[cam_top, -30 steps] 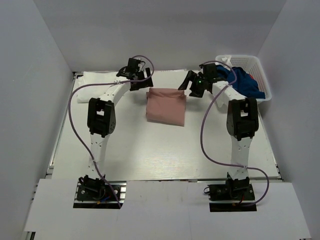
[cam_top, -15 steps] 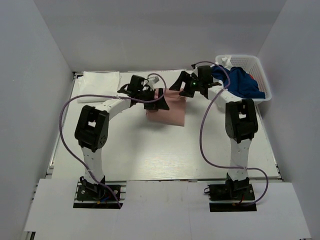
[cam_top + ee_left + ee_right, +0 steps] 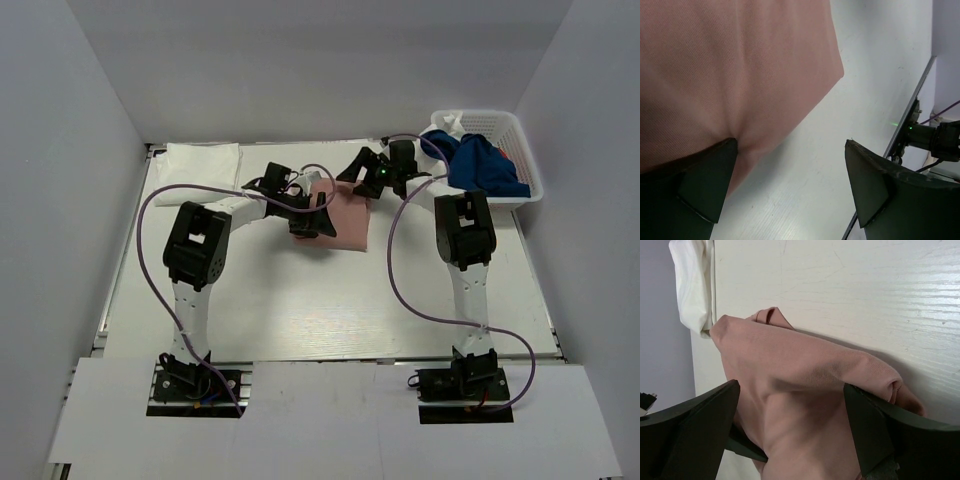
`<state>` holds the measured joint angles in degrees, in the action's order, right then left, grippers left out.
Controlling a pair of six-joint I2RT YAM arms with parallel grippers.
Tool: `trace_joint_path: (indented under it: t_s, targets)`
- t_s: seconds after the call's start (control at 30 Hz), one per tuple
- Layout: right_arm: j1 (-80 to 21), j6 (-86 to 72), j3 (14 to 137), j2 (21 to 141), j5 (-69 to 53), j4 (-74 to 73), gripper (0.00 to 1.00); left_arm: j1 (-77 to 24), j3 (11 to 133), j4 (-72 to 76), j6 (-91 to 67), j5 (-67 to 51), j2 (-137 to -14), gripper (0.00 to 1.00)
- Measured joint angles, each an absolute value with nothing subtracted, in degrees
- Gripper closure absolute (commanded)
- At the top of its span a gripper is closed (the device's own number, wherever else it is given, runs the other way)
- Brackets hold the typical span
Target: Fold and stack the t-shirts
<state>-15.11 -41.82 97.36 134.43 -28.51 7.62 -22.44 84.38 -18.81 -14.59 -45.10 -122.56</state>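
A second ago my left hand [image 3: 313, 213] was up by the far left corner and the dusty pink t-shirt [image 3: 340, 225] lay clear of both arms. Now that hand has swung in over the shirt's left edge, and my right hand [image 3: 362, 180] has moved in over its far right corner. The shirt itself has not shifted.

Left wrist view: the left hand [image 3: 787, 190] is spread wide, one finger [image 3: 705, 185] pressing into the pink cloth [image 3: 740, 65] and the other over bare tabletop [image 3: 810, 165]. Right wrist view: the right hand [image 3: 790, 440] is also wide, holding nothing, with the pink shirt [image 3: 805, 390] bunched between its fingers (a rolled fold faces the camera).

The white mesh basket [image 3: 527, 150] sits at the far right corner. A crumpled navy blue t-shirt [image 3: 485, 165] spills over its left rim, some white cloth [image 3: 446, 124] pokes up at its far end, and a small orange-red bit shows beside the navy; I cannot tell what that is.

The pink shirt lies folded around the middle of the far half of the tabletop [image 3: 320, 300]. It is nearly square, so no clear long axis, and its sides are slightly twisted against the tabletop edges. A folded white t-shirt [image 3: 200, 160] rests in the far left corner, its long axis along the far edge; the right wrist view shows it too [image 3: 692, 285].
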Motion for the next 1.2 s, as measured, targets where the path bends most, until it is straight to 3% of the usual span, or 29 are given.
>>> trace_joint_path:
  t_s: [0.27, 0.47, 0.57, 0.7, 0.9, 1.03, 1.2]
  targets:
    - [-15.6, -34.1, 96.2, 129.3, -29.1, 3.6, 0.09, -23.2, 88.8, -23.5, -12.8, -38.5, -119.8, 0.00]
    - [-18.1, -30.0, 79.6, 108.2, -29.1, 5.7, 0.09, -21.5, 99.6, -23.9, -13.6, -34.4, -121.7, 0.00]
    - [-19.5, -30.5, 73.7, 103.5, -30.2, 9.6, 0.09, -20.8, 108.3, -24.0, -13.7, -33.6, -126.5, 0.00]
    - [-19.5, -33.6, 65.6, 105.1, -33.0, 14.0, 0.09, -19.8, 115.8, -24.4, -13.8, -31.8, -134.0, 0.00]
    - [-18.7, -38.2, 56.3, 111.0, -38.3, 19.1, 0.09, -18.1, 116.0, -25.1, -14.7, -32.2, -140.0, 0.00]
    - [-18.6, -38.1, 55.0, 110.6, -38.6, 21.1, 0.09, -17.7, 116.7, -25.8, -15.7, -32.4, -140.3, 0.00]
    - [-19.2, -33.1, 58.3, 108.8, -35.6, 13.5, 0.09, -17.6, 117.1, -27.5, -15.9, -30.5, -139.8, 0.00]
